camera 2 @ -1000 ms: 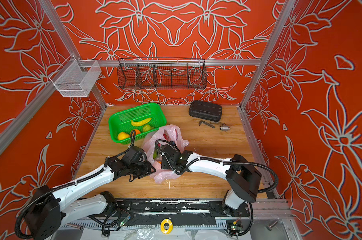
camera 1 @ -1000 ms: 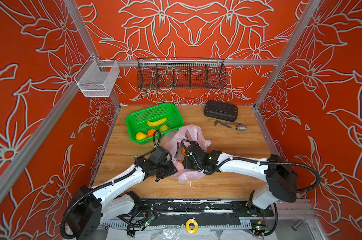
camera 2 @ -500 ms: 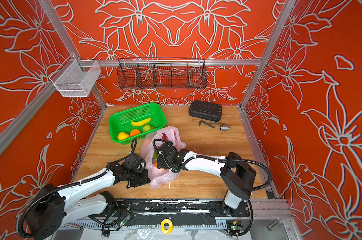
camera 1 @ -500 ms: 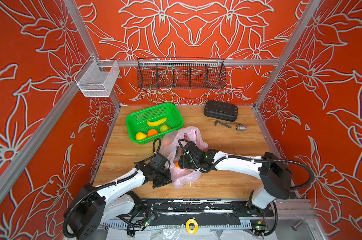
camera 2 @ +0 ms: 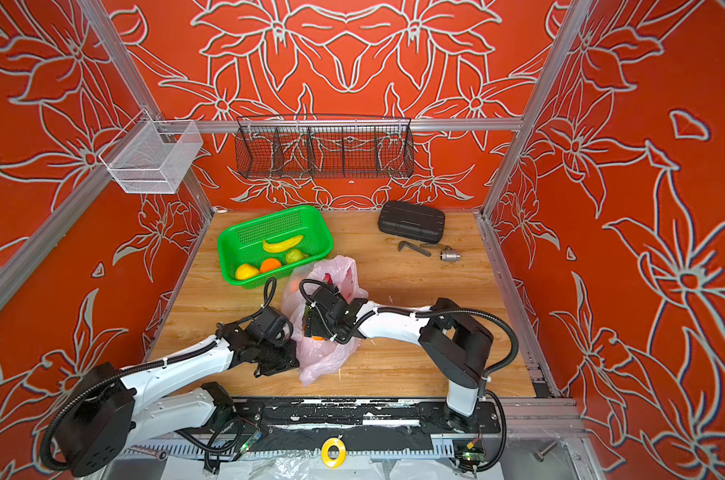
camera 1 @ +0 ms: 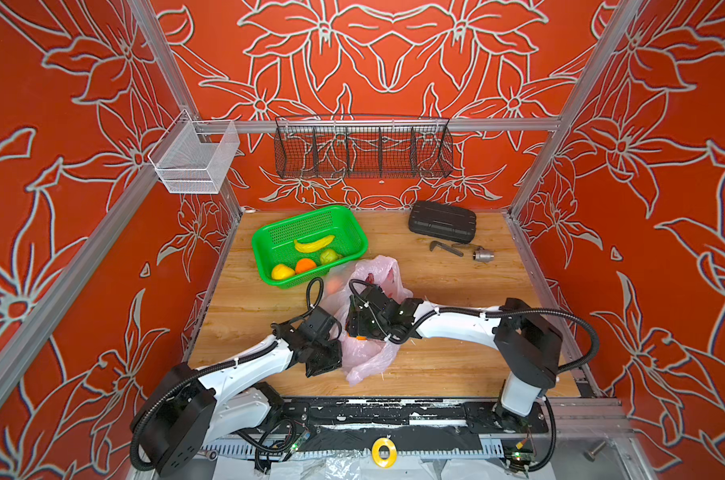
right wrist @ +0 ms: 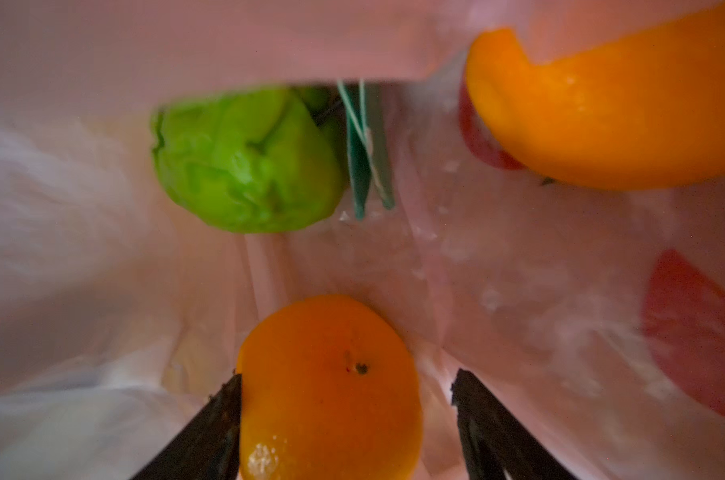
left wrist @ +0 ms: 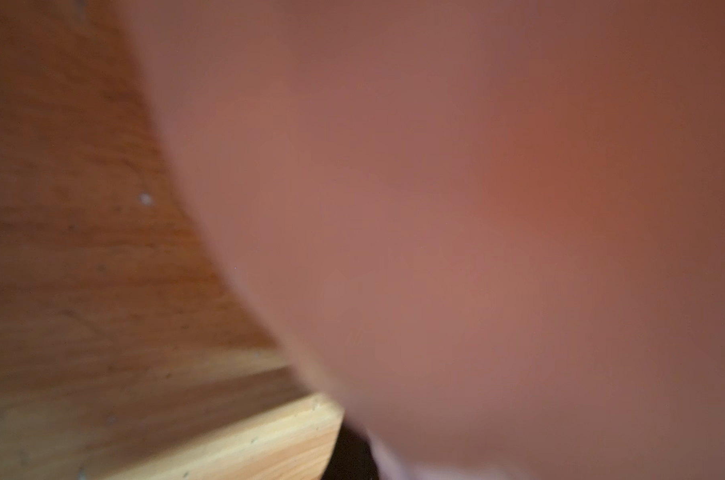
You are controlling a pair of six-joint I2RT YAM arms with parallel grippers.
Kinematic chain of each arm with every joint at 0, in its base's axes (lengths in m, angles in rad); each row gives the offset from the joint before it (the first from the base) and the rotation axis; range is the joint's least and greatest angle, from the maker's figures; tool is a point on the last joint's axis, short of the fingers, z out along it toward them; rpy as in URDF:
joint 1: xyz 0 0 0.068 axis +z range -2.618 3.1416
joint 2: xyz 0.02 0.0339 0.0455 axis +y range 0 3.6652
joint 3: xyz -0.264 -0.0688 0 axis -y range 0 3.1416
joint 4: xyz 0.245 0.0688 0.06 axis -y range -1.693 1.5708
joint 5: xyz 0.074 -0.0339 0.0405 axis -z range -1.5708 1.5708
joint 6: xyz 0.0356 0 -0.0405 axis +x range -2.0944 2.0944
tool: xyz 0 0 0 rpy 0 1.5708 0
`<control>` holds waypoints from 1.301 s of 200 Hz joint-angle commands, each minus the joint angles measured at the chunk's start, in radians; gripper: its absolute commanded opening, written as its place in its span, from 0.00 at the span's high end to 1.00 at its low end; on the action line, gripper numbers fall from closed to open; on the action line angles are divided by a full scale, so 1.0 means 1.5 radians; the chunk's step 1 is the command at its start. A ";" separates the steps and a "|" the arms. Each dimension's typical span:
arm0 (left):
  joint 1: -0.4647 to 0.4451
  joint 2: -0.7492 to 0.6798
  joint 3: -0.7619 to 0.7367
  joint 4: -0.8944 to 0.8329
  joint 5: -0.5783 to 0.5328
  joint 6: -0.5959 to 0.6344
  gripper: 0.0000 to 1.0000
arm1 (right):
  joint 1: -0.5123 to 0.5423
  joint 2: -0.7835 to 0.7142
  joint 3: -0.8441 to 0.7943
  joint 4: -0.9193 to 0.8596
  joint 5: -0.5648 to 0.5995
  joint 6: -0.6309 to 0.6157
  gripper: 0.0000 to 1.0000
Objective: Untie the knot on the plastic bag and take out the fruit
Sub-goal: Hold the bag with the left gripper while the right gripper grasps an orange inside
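- Since the plastic bag [camera 1: 369, 361] is thin, limp film slumped on the table [camera 1: 456, 365] near the green basket [camera 1: 260, 249], it will likely fold and slide under any push. A pinch at a loose edge suits it best.
- Against the bag's left edge, the left gripper [camera 1: 322, 365] has its jaws together. I cannot tell whether film is caught between them, as its wrist view is a pink blur.
- Inside the bag, the right gripper [right wrist: 346, 380] has its jaws apart on either side of an orange [right wrist: 327, 357]. One fingertip touches it and the other is clear.
- That orange looks smooth, round and light, and probably slippery. Gripping across its widest part seems safest.
- Deeper in lie a green fruit [right wrist: 244, 162] and a second orange [right wrist: 602, 112].
- No knot can be picked out.
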 commanded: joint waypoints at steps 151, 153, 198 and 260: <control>-0.006 -0.053 0.019 -0.039 -0.054 0.021 0.97 | 0.004 -0.098 -0.037 -0.034 0.094 0.021 0.53; -0.005 -0.054 0.020 -0.039 -0.055 0.021 0.97 | 0.004 -0.100 -0.038 -0.033 0.094 0.021 0.54; -0.005 -0.063 0.042 -0.026 -0.059 0.024 0.96 | 0.005 -0.189 -0.092 0.019 0.069 0.017 0.53; -0.005 -0.009 0.143 -0.028 -0.107 0.076 0.96 | 0.014 -0.334 -0.138 0.051 0.110 -0.053 0.53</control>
